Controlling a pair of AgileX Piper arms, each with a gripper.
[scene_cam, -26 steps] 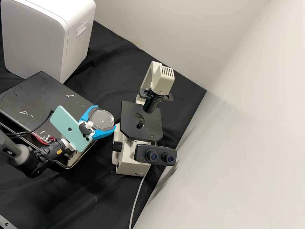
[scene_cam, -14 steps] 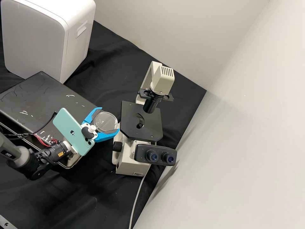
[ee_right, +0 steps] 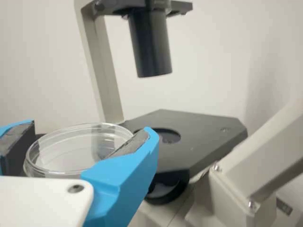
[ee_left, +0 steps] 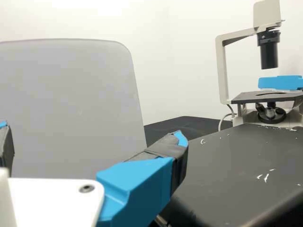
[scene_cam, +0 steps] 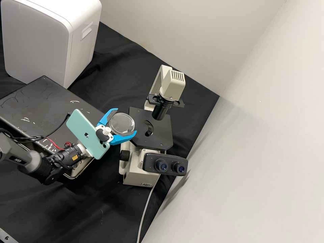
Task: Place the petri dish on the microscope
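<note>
Clear round petri dish [scene_cam: 123, 122] held level just beside the beige microscope [scene_cam: 139, 172], at its black stage [scene_cam: 162, 135] edge

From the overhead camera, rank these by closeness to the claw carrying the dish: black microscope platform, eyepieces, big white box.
From the right claw holding the petri dish:
1. Black platform, right beside it.
2. Eyepieces, farther off, nearer the camera.
3. White box, far back left corner.

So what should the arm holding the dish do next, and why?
Probably move the dish a little further in over the stage. The right gripper holds it level at the stage's edge, short of the hole under the black tube, so letting go here would likely leave it off centre or tipping off the edge.
</note>
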